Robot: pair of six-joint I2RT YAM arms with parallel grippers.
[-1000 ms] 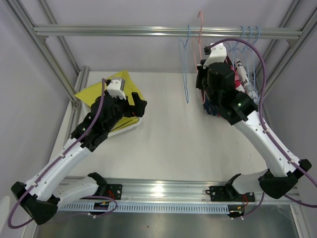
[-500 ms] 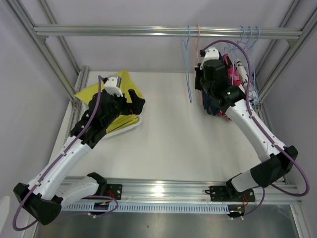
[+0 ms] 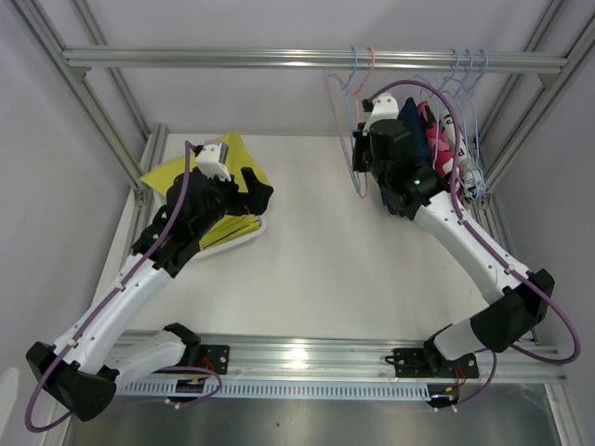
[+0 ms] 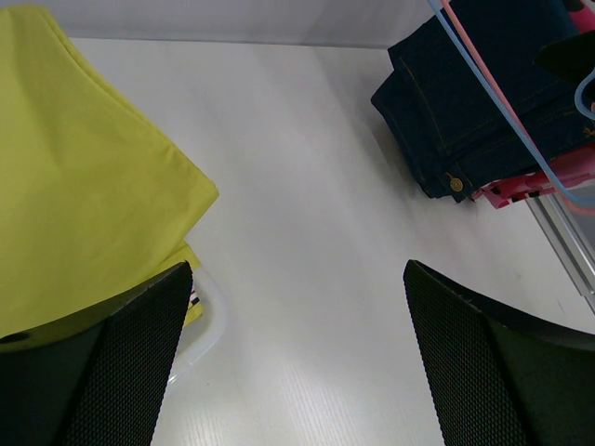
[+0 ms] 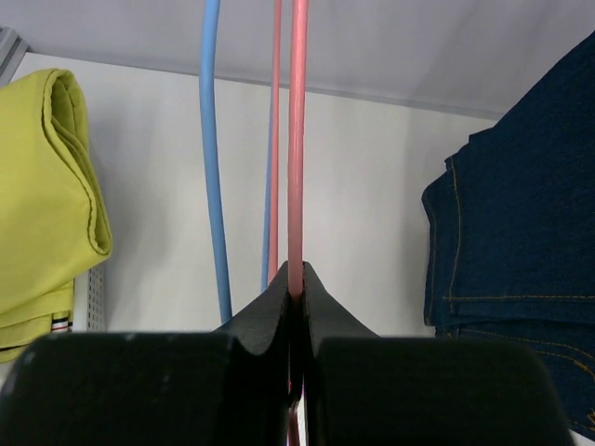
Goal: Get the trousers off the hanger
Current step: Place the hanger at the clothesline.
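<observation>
**Right gripper**: jaws pinched tight on the wire of the pink hanger, which runs straight up from between the fingertips. A blue hanger hangs just to the left of it, not gripped. Both hook over the rail at the far side of the table.

**Navy blue trousers**: folded, to the right of the right gripper and apart from its fingers; in the overhead view mostly hidden under the right arm. Whether they rest on a hanger bar cannot be told.

**Pink-red patterned trousers**: among the hangers at the right end of the rail, behind the right wrist and out of its grasp.

**Left gripper**: jaws spread wide, nothing between them, only bare table under the gap.

**Plain yellow trousers**: folded flat on the far left of the table, off any hanger. They lie just left of the left gripper, their near edge running under its left finger. They partly overlap a white tray.
</observation>
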